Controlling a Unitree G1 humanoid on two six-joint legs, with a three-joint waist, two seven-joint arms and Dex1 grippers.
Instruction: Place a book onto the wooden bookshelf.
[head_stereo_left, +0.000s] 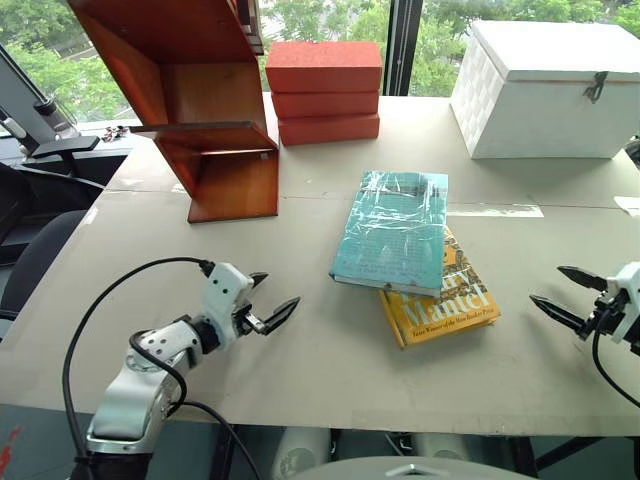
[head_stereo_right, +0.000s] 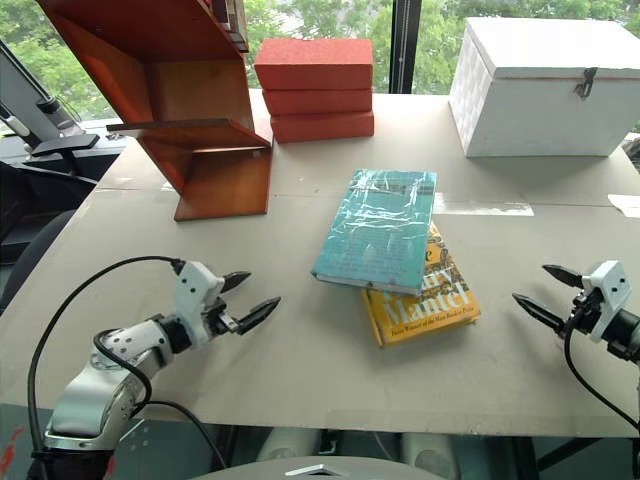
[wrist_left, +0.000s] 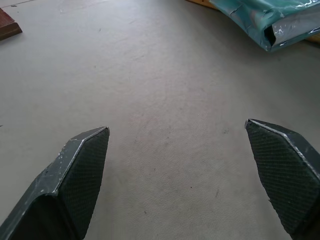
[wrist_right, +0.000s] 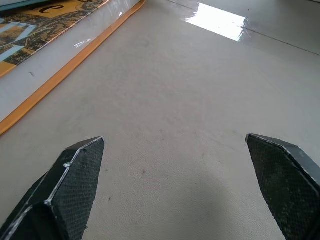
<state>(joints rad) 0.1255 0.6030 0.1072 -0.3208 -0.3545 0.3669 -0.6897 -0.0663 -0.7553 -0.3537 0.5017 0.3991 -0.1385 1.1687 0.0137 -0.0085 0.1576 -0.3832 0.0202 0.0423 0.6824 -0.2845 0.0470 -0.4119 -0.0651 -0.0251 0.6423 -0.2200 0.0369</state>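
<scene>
The teal book (head_stereo_left: 393, 229) with a wrinkled plastic cover lies flat mid-table, resting partly on a yellow-orange book (head_stereo_left: 440, 301). Its corner shows in the left wrist view (wrist_left: 272, 20). The wooden bookshelf (head_stereo_left: 190, 100) stands at the far left of the table, reddish-brown with slanted sides. My left gripper (head_stereo_left: 272, 300) hovers low over the table's near left, open and empty, pointing toward the books. At the near right my right gripper (head_stereo_left: 562, 294) is open and empty too, a short way right of the yellow-orange book (wrist_right: 45, 55).
Three red-orange boxes (head_stereo_left: 324, 92) are stacked behind the books. A white chest (head_stereo_left: 548, 88) stands at the far right. A strip of tape (head_stereo_left: 495, 210) lies on the grey tabletop (head_stereo_left: 320, 350). A black chair (head_stereo_left: 30, 260) stands beyond the left edge.
</scene>
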